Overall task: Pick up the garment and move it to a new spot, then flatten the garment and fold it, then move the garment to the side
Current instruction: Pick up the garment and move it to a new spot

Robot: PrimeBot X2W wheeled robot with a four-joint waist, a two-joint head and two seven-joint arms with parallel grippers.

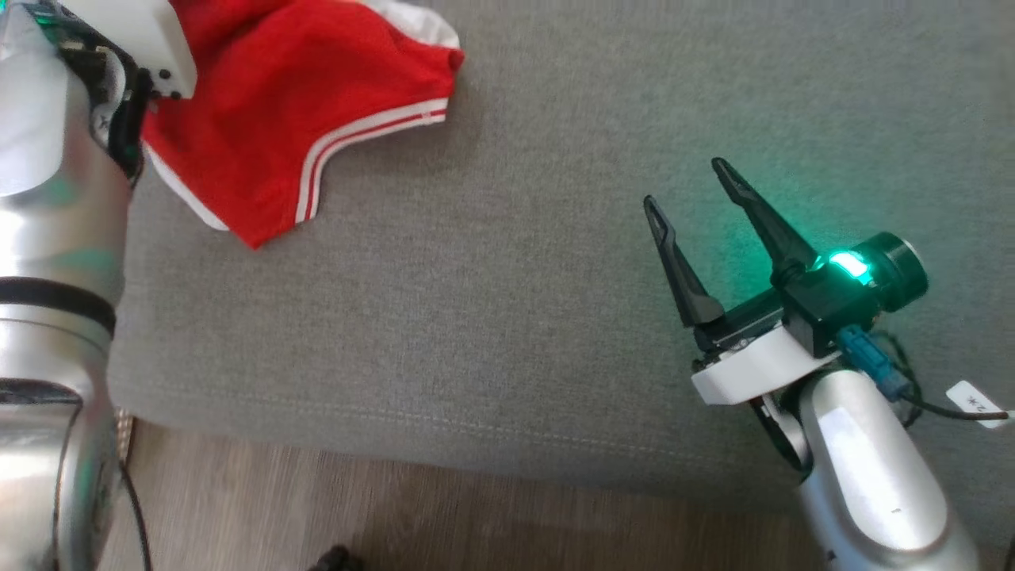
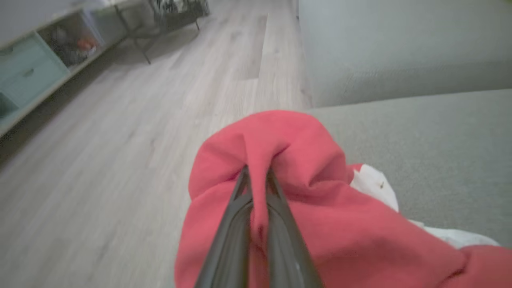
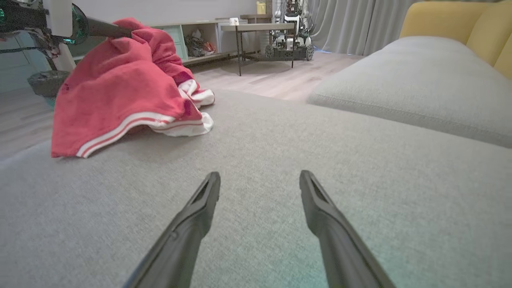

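1. Because the left gripper (image 2: 257, 172) has its two fingers pinched together on a raised fold of the red garment (image 1: 301, 103), the cloth hangs bunched from it at the upper left of the head view. Its white-striped hem trails on the grey sofa seat (image 1: 515, 317).
2. Gripping a top ridge like this suits carrying. I judge the first step, moving the garment to a new spot, to be in hand, with flattening and folding not yet done.
3. Along the bottom of the head view runs the wood floor (image 1: 396, 515). The garment lies near the seat's edge, so it could slip off if it is swung further that way.
4. At the right of the head view the right gripper (image 1: 683, 182) has its fingers apart and holds nothing. It sits low over bare seat, well apart from the garment, probably parked clear until the flattening needs a second grip.
5. At the far right edge a white tag (image 1: 975, 400) hangs on a cable by that wrist. Its dark marks are too small to read, and I can make out no lettering on the garment.
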